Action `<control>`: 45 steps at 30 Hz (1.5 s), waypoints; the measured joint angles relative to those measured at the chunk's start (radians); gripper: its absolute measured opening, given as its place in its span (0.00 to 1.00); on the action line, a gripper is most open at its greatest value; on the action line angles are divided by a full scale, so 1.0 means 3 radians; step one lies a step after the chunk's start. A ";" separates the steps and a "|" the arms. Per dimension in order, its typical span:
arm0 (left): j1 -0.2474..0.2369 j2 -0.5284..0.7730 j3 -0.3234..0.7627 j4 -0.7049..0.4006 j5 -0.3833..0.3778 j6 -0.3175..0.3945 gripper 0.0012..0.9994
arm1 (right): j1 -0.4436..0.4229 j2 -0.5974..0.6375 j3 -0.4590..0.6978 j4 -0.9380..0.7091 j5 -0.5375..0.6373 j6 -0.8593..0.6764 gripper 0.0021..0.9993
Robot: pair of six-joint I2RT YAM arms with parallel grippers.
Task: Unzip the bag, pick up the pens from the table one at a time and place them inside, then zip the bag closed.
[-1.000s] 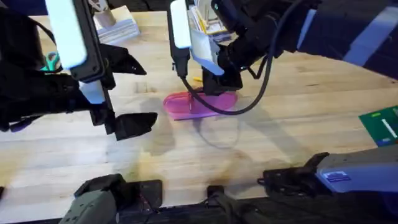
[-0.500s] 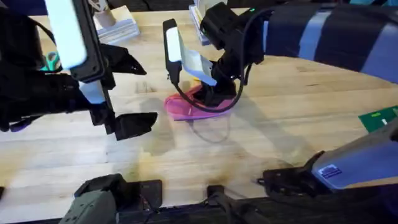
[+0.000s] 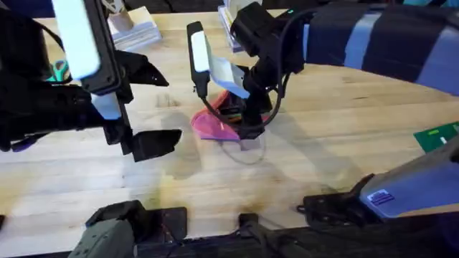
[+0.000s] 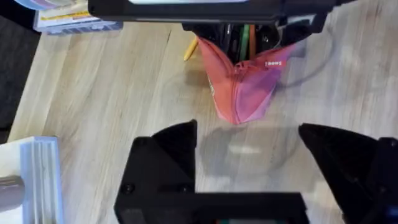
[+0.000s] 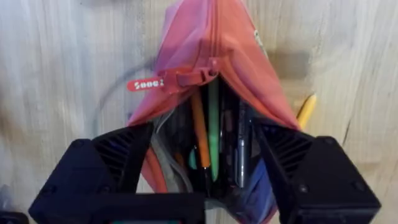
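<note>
With pens inside the part-open pink pouch [image 5: 211, 74], the right gripper [image 5: 208, 174] is releasing its rim, the left gripper [image 4: 249, 165] is hanging released, and the yellow pen [image 5: 306, 110] at the pouch's two o'clock looks like it needs bagging next.

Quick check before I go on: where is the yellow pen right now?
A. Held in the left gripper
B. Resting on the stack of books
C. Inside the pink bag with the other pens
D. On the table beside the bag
D. In the right wrist view the yellow pen lies on the table just outside the bag, whose open mouth holds orange, green and dark pens.
</note>
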 joint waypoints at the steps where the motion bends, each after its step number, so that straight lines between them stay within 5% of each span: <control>1: 0.0000 0.0001 0.0000 0.0000 0.0000 0.0000 0.99 | 0.0000 0.0000 0.0000 0.0000 0.0000 0.0000 1.00; 18: 0.0000 0.0001 0.0000 0.0000 0.0000 0.0000 0.99 | 0.0000 -0.0036 0.0000 -0.0007 0.0005 0.0000 1.00; 28: 0.0000 0.0001 0.0000 0.0000 0.0000 0.0000 0.99 | -0.0029 -0.0760 0.0024 -0.0104 -0.0005 0.0428 1.00; 45: 0.0000 0.0000 0.0000 -0.0001 0.0000 0.0000 0.99 | -0.0859 -0.0799 0.0113 0.0343 -0.0015 0.1164 1.00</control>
